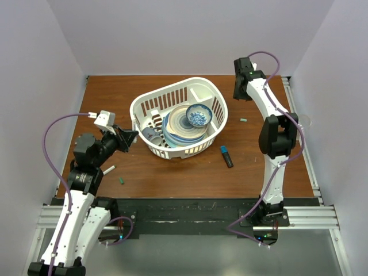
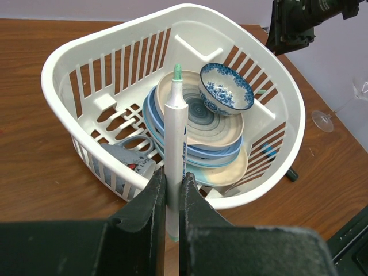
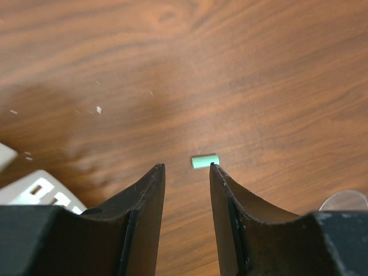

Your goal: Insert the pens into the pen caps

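Observation:
My left gripper (image 2: 172, 181) is shut on a white pen (image 2: 174, 138) that stands upright between the jaws, green tip up, in front of the basket. From above, the left gripper (image 1: 129, 137) hovers just left of the basket. My right gripper (image 3: 185, 167) is open above bare wood, and a small light green pen cap (image 3: 205, 161) lies just beyond its right fingertip (image 3: 213, 168). Overhead, this cap (image 1: 243, 120) lies right of the basket, with the right gripper (image 1: 239, 92) above it. Another white pen (image 1: 108, 169), a dark green cap (image 1: 122, 180) and a black marker with a blue end (image 1: 226, 156) lie on the table.
A white basket (image 1: 136, 109) with stacked plates, a blue patterned bowl (image 1: 199, 115) and a mug stands mid-table; its rim (image 2: 290, 92) fills the left wrist view. A wine glass (image 1: 305, 121) stands at the table's right edge. Walls close in on three sides.

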Controlling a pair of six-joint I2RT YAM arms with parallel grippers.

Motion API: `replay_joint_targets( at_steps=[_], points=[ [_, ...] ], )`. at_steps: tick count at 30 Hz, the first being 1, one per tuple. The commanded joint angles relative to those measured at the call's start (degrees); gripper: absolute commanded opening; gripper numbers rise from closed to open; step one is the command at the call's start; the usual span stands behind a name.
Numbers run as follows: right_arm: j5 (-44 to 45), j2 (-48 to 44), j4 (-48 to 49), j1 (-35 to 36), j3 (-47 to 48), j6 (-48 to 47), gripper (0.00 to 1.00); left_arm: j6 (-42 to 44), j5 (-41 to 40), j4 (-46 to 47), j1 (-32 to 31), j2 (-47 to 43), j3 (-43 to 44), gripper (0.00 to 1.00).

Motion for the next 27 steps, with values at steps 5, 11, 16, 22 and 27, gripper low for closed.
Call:
replay_joint_targets(
  at_steps=[5,11,16,22,27],
  points=[
    [5.7,1.1,2.6,0.2,-3.8,-1.1,0.36,1.3,-0.8,1.0,-0.2,-0.4,1.0,0.0],
    [5.7,3.7,2.8,0.0,-4.5,-2.0,0.32,1.7,-1.5,0.6,-0.2,-0.4,1.2,0.0],
    [5.3,4.4,4.9,-0.5,-6.7,-2.8,0.31,1.7,-1.5,0.3,-0.2,-0.6,1.2,0.0],
    [5.8,5.0,4.2,-0.7,-8.9,-2.3,0.29,1.9,-1.5,0.3,-0.2,-0.9,1.3,0.0],
    [6.1,4.4,5.0,-0.7,-11.1,-2.7,0.29,1.9,-1.5,0.2,-0.2,-1.0,1.3,0.0]
  ],
)
